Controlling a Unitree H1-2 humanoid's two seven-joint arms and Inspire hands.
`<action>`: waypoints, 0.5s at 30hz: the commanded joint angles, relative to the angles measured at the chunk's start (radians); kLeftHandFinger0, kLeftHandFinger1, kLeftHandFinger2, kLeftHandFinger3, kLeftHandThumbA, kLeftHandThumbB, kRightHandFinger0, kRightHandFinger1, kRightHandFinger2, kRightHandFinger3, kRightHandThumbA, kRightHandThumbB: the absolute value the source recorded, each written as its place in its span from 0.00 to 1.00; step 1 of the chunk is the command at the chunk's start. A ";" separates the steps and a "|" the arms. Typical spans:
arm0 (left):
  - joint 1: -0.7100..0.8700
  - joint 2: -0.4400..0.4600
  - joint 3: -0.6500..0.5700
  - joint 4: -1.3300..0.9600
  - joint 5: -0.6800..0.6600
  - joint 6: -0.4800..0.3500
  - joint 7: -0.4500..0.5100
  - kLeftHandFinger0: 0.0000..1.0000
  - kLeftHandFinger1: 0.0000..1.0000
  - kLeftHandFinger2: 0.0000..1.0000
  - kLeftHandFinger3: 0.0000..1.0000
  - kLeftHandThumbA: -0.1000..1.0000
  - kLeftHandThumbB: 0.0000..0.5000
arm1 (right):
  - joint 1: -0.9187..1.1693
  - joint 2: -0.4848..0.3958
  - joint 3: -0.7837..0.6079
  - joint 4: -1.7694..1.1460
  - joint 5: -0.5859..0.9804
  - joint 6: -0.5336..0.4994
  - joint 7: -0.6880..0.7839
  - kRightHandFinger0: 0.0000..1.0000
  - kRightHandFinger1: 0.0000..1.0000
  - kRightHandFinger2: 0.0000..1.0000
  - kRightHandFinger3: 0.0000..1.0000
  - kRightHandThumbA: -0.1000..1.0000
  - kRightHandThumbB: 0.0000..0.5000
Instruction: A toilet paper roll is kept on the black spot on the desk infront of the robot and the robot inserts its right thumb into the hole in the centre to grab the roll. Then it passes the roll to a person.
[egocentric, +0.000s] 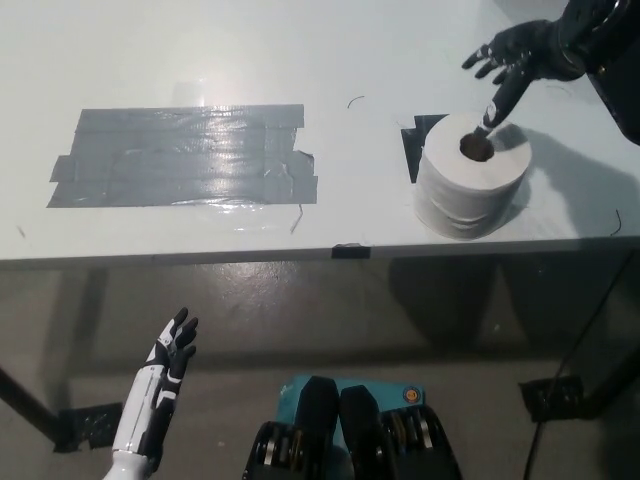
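Toilet paper roll: the white toilet paper roll (471, 175) stands on end on the desk (200, 50), near the front edge at the right side, its dark centre hole facing up.
Black spot: a black spot (413, 140) of tape shows only at the roll's far-left side; the roll sits on most of it, so its full outline is hidden.
Right robot hand: the black right robot hand (520, 55) reaches in from the upper right and hangs above the roll, fingers spread apart and holding nothing. One digit points down, its tip at the rim of the centre hole; whether it is already inside the hole cannot be told.
Right arm: the black forearm enters at the top right corner and casts a shadow on the desk to the right of the roll.
Left robot hand: the white left robot hand (170, 360) rests low at the lower left, below the desk's front edge and over the floor, fingers extended and slightly apart, empty.
Grey tape patch: a wide patch of grey tape (185, 155) lies flat on the desk's left half, well apart from the roll.
Desk edge: a small dark mark (351, 250) sits on the front edge, between the tape patch and the roll.
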 joint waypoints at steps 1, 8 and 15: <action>0.002 0.007 -0.007 -0.036 0.005 -0.015 -0.006 1.00 1.00 1.00 1.00 0.97 0.34 | -0.078 -0.011 -0.007 0.013 -0.029 -0.094 0.030 1.00 1.00 1.00 1.00 1.00 0.59; -0.015 0.008 -0.005 -0.027 0.002 -0.019 -0.005 1.00 1.00 1.00 1.00 0.97 0.37 | -0.076 -0.033 -0.013 0.006 -0.046 -0.132 0.015 1.00 1.00 1.00 1.00 1.00 0.41; -0.016 0.007 -0.007 -0.025 0.001 -0.014 -0.008 1.00 1.00 1.00 1.00 0.97 0.38 | -0.076 -0.015 -0.035 0.032 -0.047 -0.130 0.006 1.00 1.00 1.00 1.00 1.00 0.38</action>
